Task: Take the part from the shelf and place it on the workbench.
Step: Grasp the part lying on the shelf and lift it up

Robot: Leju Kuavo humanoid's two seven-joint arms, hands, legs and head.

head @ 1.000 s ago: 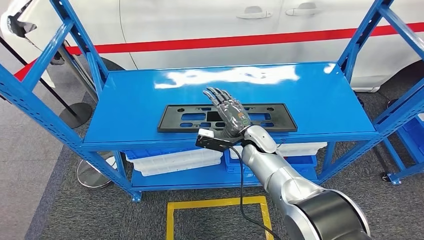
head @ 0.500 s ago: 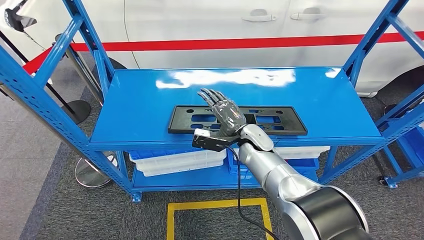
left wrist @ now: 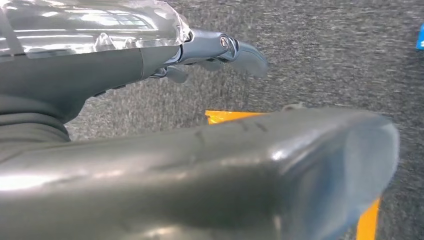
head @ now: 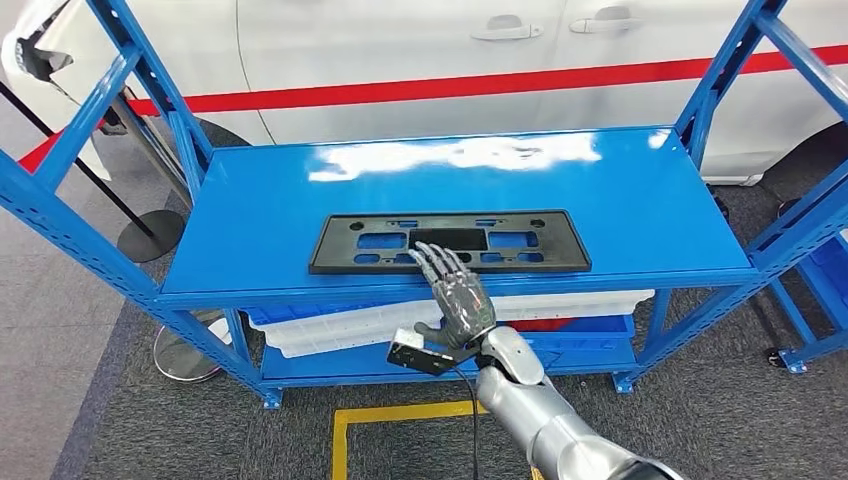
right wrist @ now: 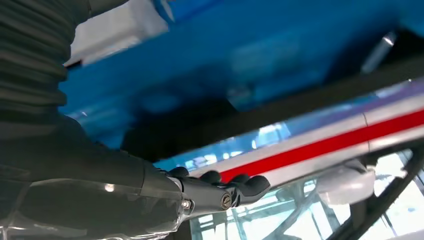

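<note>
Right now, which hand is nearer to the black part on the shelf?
Right. The right hand is raised just before the shelf's front edge, fingers almost at the black part. The left hand hangs low over the carpet, far from it.

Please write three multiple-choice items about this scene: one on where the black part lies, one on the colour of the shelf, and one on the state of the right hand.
1. Where does the black part lie?
A. on the shelf's top board
B. on the floor
C. in a white bin

2. What colour is the shelf?
A. yellow
B. blue
C. green

3. The right hand is
A. gripping the part
B. holding a bin
C. open, holding nothing

Answers: 1 A, it lies flat on the top board; 2 B, frame and boards are blue; 3 C, its fingers are spread at the shelf's front edge.
</note>
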